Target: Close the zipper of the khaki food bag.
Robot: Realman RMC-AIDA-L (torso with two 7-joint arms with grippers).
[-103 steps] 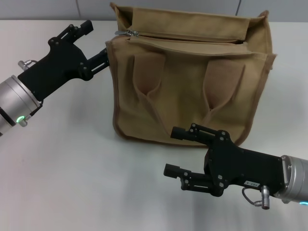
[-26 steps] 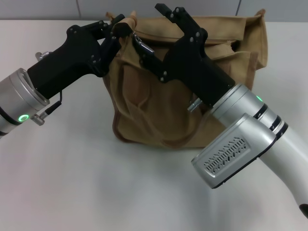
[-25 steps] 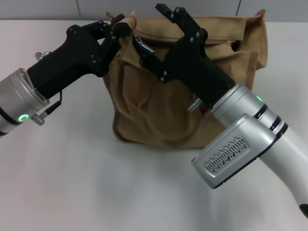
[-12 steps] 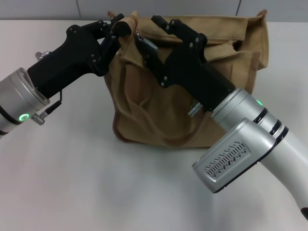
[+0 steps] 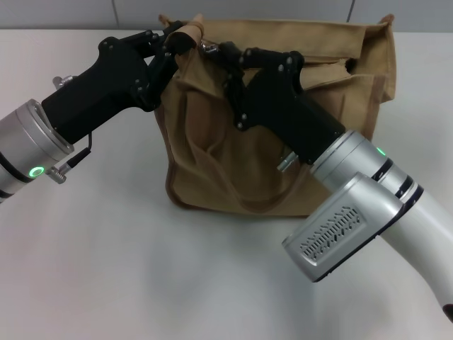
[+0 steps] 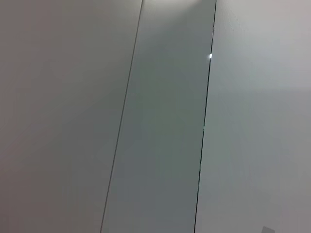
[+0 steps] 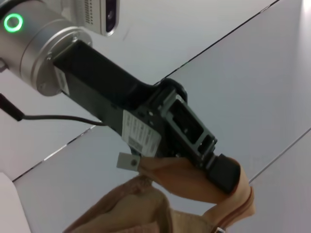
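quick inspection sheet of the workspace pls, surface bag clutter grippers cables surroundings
surface: white table, bare around the bag
bag: khaki food bag upright; zipper slider near its left top corner
clutter: nothing seen
left gripper: shut on the bag's left top corner, also seen in the right wrist view
right gripper: at the slider; grasp cannot be told
cables: short black cable at the left wrist
surroundings: grey wall panels
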